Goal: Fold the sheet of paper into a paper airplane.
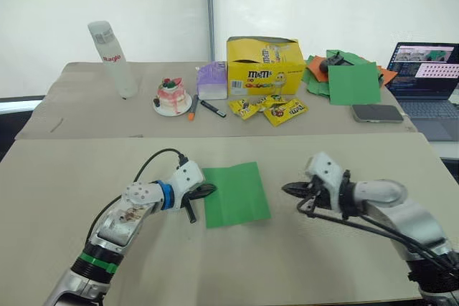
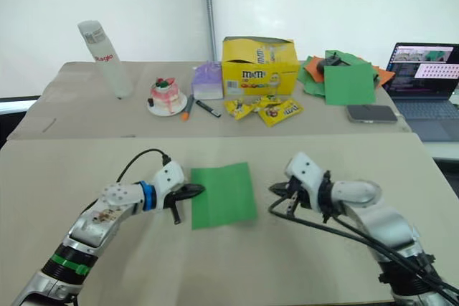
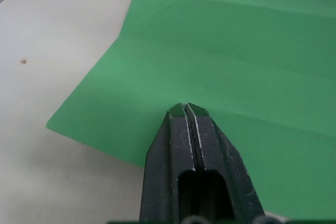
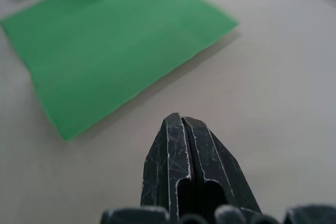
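Left gripper (image 1: 203, 191) sits at the left edge of the sheet of paper (image 1: 235, 193), fingers pressed together; in the left wrist view I see the closed tips (image 3: 187, 109) over the green surface, nothing held between them. Sheet lies flat on the near table (image 1: 64, 177), just below centre of the frame, a near-square with faint lengthwise creases, slightly skewed. Right gripper (image 1: 289, 189) is off the sheet's right edge, apart from it, fingers closed on nothing, tips pointing toward the paper. In the right wrist view I see it hovering over bare tabletop with the sheet ahead and the other gripper's tip at the far edge.

Moving outward, far table (image 1: 86, 116) across the upper middle of the frame:
- yellow M&M's box (image 1: 262, 66), centre top, lid open
- yellow candy packets (image 1: 269, 108) in front of it
- small purple carton (image 1: 212, 80) left of the box
- black marker (image 1: 212, 108) and orange marker (image 1: 193, 107) just beside each other
- small cake on a plate (image 1: 172, 96) left of the markers
- clear bottle (image 1: 113, 59), upper left, tilted
- pile of orange and green papers (image 1: 349, 77), upper right, bigger green square on top
- phone (image 1: 377, 113) lying below that pile
- laptop (image 1: 424, 80), open, at the right edge
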You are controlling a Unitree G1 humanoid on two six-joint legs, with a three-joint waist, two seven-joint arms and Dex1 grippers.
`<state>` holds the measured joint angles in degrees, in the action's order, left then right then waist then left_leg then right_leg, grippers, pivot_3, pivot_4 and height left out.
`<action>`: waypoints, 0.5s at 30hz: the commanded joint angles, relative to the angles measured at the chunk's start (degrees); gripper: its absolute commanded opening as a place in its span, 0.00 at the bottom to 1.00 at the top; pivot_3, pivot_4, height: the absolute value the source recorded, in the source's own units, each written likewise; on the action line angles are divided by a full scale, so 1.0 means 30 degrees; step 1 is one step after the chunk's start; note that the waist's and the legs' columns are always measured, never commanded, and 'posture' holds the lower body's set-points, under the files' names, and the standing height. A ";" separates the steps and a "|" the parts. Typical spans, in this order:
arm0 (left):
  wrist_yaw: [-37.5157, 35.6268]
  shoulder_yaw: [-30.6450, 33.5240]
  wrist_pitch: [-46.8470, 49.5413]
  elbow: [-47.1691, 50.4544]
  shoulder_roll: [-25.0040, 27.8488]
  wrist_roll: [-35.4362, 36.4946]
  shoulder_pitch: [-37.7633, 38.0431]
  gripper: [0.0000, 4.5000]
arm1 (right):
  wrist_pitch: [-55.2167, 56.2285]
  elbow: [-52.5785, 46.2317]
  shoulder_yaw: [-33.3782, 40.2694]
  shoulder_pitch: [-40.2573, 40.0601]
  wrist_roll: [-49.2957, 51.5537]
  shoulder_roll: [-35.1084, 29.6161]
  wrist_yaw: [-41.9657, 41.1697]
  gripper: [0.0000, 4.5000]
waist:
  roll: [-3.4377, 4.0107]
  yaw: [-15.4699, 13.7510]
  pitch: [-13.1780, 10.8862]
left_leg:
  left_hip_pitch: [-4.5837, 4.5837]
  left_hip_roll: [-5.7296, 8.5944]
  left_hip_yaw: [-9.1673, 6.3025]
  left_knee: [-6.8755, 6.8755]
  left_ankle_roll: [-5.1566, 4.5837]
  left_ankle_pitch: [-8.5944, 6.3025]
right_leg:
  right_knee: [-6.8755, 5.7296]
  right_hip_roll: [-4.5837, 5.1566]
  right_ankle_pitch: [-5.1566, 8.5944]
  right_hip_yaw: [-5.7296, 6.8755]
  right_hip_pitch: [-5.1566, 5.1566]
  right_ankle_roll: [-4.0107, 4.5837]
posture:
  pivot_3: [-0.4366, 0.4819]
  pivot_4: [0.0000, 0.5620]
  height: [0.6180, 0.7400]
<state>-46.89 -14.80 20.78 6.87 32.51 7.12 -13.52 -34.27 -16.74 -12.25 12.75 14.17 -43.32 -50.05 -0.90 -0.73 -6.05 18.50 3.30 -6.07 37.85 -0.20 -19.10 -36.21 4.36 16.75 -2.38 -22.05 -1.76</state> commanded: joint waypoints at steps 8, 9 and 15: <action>0.0408 -0.0970 0.0895 0.0255 -0.0131 -0.0921 0.1059 0.00 | 0.2160 0.2777 -0.1127 0.1703 -0.0228 0.1884 -0.1654 0.01 | -0.0004 0.0064 0.0186 | -0.0018 -0.0001 0.0007 0.0004 -0.0009 -0.0006 | -0.0007 -0.0007 -0.0003 0.0001 0.0007 -0.0006 | 0.48 0.27 1.00; 0.0430 -0.0895 0.1120 0.0288 -0.0257 -0.0743 0.1102 0.00 | 0.1832 0.2700 -0.0767 0.1785 0.0440 0.2406 -0.1790 0.01 | 0.0000 0.0073 0.0190 | -0.0018 -0.0004 0.0006 0.0003 -0.0009 -0.0006 | -0.0008 -0.0007 -0.0003 -0.0001 0.0009 -0.0006 | 0.48 0.27 1.00; 0.0913 -0.0475 0.1476 0.0502 -0.0581 -0.0619 0.1189 0.00 | 0.0094 0.2198 0.0751 0.2539 0.3155 0.4185 -0.1967 0.01 | 0.0054 0.0021 0.0202 | -0.0012 0.0012 -0.0001 0.0010 -0.0026 -0.0015 | -0.0021 0.0006 -0.0004 -0.0005 -0.0011 -0.0006 | 0.48 0.27 1.00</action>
<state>-44.40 -15.00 22.91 9.49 30.95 6.07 -11.36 -32.97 -8.21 -12.53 19.22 20.58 -31.57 -56.02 -0.74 -0.67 -5.45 18.46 3.35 -6.07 37.88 -0.28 -19.14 -36.26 4.38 16.74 -2.39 -22.08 -1.78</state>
